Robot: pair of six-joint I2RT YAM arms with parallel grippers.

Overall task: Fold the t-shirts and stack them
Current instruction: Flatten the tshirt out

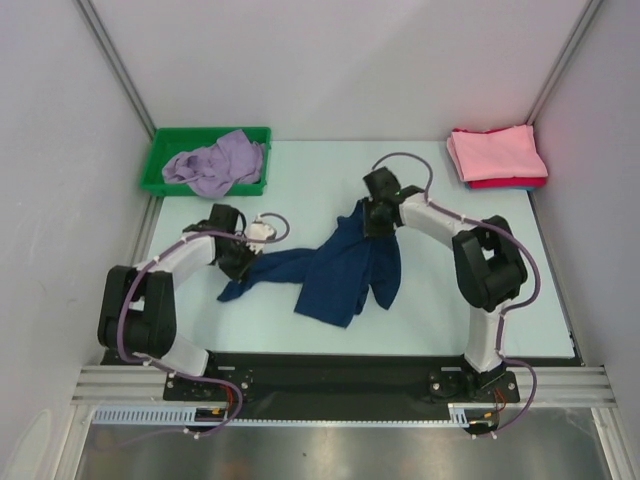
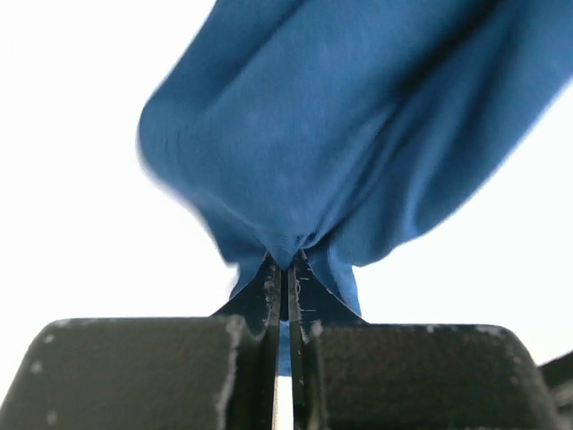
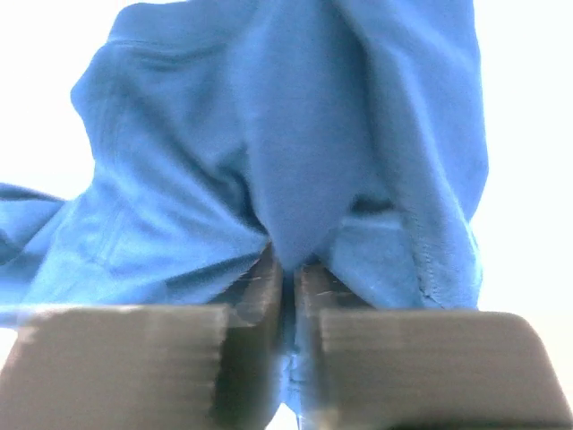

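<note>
Navy t-shirt (image 1: 345, 275) strung between my hands.
Left hand (image 1: 244, 262) and right hand (image 1: 373, 225) each pinch an edge, I reckon to spread it flat on the worktop (image 1: 300, 185).

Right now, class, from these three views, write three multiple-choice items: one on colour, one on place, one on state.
1. The top t-shirt on the folded stack is: A pink; B green; C yellow.
2. The lavender t-shirt lies: A in the green bin; B on the folded stack; C beside the bin.
3. Both arms' jaws are: A wide open; B shut on the navy t-shirt; C out of view.
Key: 1 A, pink cloth on top; 2 A, heaped inside the bin; 3 B, both wrist views show cloth pinched between closed jaws.
</note>
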